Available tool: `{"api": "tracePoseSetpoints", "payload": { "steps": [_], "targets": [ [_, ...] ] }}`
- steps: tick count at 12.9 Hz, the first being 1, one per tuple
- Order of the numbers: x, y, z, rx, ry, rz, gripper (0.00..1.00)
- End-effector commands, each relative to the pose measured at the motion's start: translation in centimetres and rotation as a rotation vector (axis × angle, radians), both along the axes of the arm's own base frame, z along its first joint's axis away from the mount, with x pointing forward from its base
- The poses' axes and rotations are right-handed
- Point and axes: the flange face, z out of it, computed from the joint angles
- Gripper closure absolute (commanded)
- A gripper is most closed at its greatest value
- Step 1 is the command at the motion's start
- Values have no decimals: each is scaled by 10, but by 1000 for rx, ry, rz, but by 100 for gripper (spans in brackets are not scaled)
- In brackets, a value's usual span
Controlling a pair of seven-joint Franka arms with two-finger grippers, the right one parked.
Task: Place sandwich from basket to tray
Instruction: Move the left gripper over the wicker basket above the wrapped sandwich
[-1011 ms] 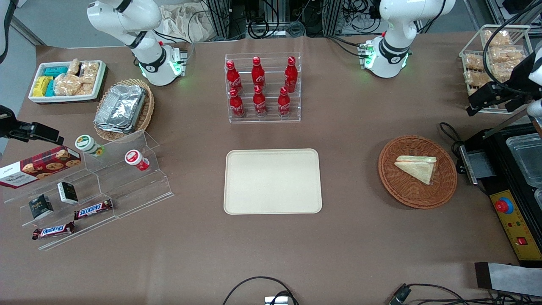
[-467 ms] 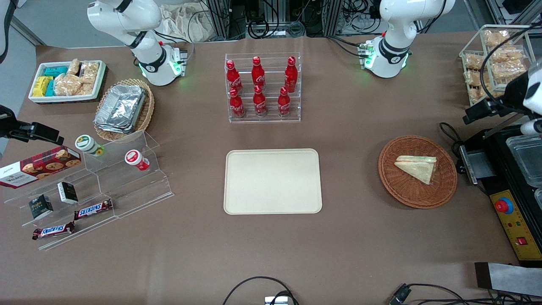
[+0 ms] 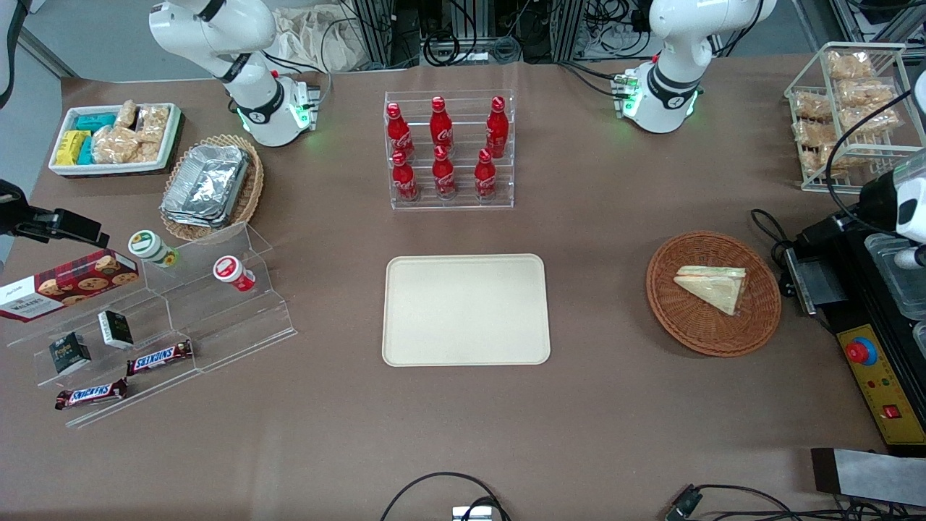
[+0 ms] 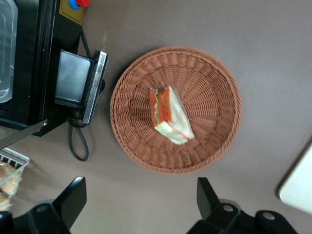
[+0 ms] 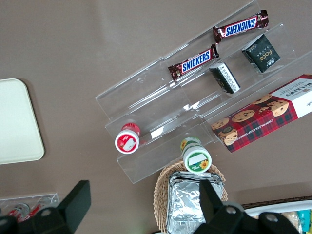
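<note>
Jaws of the gripper (image 4: 139,204) spread wide, empty, high above the tabletop just off the basket (image 4: 214,83); sandwich (image 4: 168,114) ahead, long axis roughly crosswise to the gap.

Left gripper (image 4: 139,202) aloft, facing down, jaws spread wide.

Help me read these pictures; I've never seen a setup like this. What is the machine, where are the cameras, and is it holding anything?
Two white robot arms stand at a brown table. One camera looks down from the front; the others sit on each arm's wrist. The working arm's pincer, open and empty, hovers above a round wicker basket holding a wrapped sandwich. A cream tray, where the sandwich should go, lies mid-table, beside the basket. Cola bottles and snacks stand elsewhere.
</note>
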Motion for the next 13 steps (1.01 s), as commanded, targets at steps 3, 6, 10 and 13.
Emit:
{"api": "tracePoseSetpoints", "payload": {
  "steps": [3,6,10,13],
  "targets": [
    [-30,-3,-56,16,-77,160,0],
    [-38,-1,-87,15,-102,205,0],
    [-44,-3,-120,-49,-133,283,0],
    [-40,-5,-143,-89,-150,333,0]
  ]
}}
